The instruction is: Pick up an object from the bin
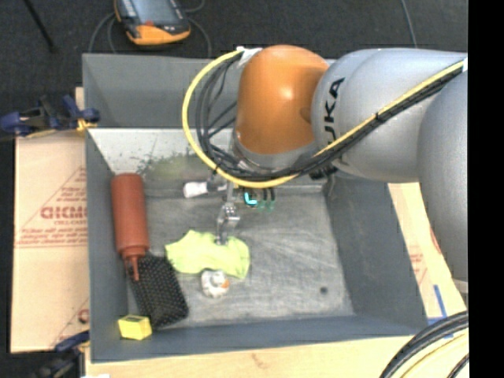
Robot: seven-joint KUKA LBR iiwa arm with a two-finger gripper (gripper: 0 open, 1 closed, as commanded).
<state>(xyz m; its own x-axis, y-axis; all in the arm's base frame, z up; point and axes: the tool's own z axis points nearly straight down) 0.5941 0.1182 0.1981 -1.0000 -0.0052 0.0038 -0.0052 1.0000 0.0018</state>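
Observation:
My gripper (227, 228) hangs below the orange wrist cover near the middle of the bin, its fingertips touching the upper edge of a crumpled yellow-green cloth (211, 255). A small white and orange thing (213, 283) lies at the cloth's lower edge. Behind the gripper, near the back wall, lies a small white cylinder-like piece (194, 189).
Along the left wall lies a red-brown cylinder (130, 214). Below it a black mesh pouch (160, 290) lies, with a small yellow block (135, 327) at the front left corner. The arm and its cables cover the bin's back right part.

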